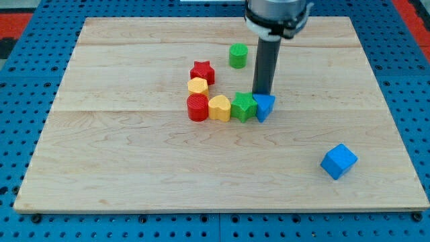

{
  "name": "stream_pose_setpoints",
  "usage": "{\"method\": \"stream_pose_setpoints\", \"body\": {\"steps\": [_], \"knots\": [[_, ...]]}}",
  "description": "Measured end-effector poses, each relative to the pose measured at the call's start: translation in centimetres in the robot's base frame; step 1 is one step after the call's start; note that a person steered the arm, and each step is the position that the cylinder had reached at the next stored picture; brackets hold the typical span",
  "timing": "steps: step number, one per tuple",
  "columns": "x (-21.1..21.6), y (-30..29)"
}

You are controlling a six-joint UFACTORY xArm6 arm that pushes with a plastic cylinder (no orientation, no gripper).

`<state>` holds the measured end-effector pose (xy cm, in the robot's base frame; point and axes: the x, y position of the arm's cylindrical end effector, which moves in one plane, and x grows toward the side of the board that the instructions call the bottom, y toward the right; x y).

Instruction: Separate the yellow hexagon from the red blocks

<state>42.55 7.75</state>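
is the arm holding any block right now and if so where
Nothing is held. My tip only rests against the blue block beside the green star.

Straight dark rod (263, 67), grey-black collar with white ring above

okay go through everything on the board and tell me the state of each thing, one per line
My tip: down at the board, just above the green star and blue block.
Red star: touching yellow hexagon.
Yellow hexagon: wedged between both red blocks.
Red cylinder: touching yellow heart.
Yellow heart: mid-row.
Green star: mid-row.
Blue block: row's right end.
Green cylinder: alone.
Blue cube: alone, tilted.
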Motion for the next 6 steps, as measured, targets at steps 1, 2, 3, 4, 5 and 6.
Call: {"method": "stream_pose_setpoints", "body": {"steps": [1, 2, 3, 4, 5, 6], "knots": [[3.4, 0.5], [2.6, 1.8], [1.5, 0.4], [1.3, -2.7], [1.0, -7.9], [-1.3, -8.0]]}}
